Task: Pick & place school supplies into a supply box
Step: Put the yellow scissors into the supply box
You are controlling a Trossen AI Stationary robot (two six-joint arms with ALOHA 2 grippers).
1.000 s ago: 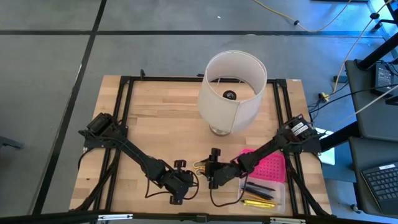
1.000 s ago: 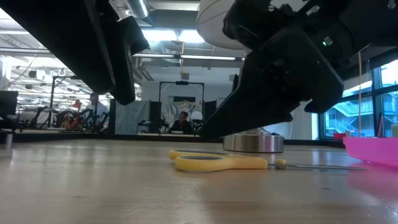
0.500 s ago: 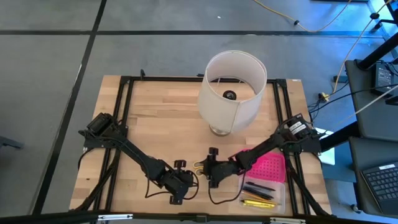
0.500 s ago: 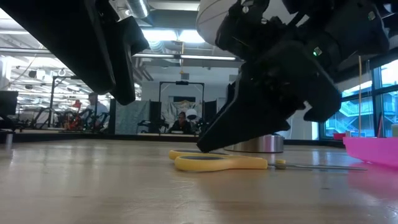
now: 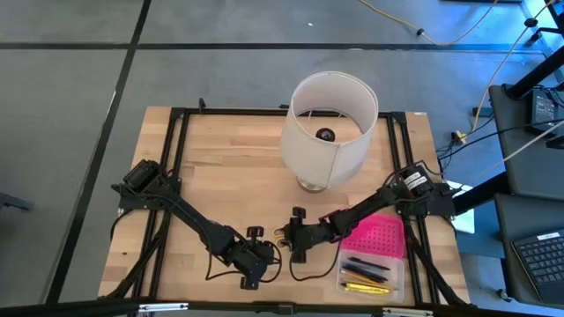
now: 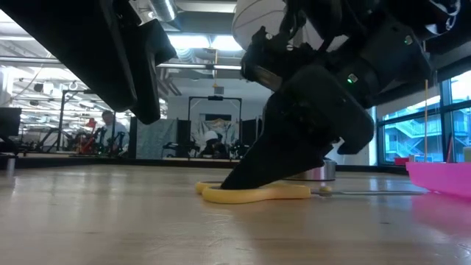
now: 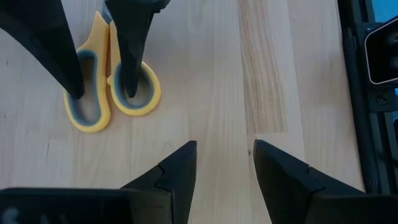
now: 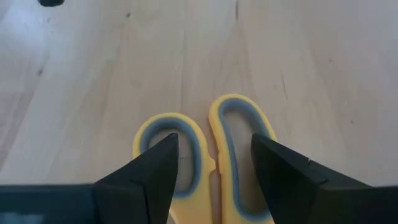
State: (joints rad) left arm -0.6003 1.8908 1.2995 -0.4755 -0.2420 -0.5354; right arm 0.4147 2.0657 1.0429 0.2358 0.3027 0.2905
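The small yellow-handled scissors (image 5: 282, 234) lie flat on the wooden table, just left of the supply box. They also show in the low view (image 6: 257, 193). My right gripper (image 5: 293, 239) is open and down at their handle end (image 8: 214, 140). My left gripper (image 5: 256, 260) waits open and empty near the front edge (image 7: 224, 152), a little short of the scissors (image 7: 112, 93). The supply box's pink dotted lid (image 5: 381, 236) lies open beside its clear base (image 5: 370, 273), which holds black pens and a yellow pencil. My right gripper stands open with one fingertip in each of the scissors' two handle loops (image 7: 87, 115) (image 7: 142, 98). The fingers (image 6: 243, 177) come from above, slanting in from the table's right. The scissors lie flat on the table, blades toward the box.
A big white lampshade (image 5: 328, 128) on a metal base (image 6: 318, 169) stands behind the scissors at the table's middle far side. The pink lid's edge shows at the right of the low view (image 6: 441, 180). Black frame rails run along the table's edges (image 5: 176, 158).
My right gripper has moved toward the table's left and gone down, from above the scissors' handles until its tips stand in the handle loops. The scissors have slid a little toward the left and stay flat on the table.
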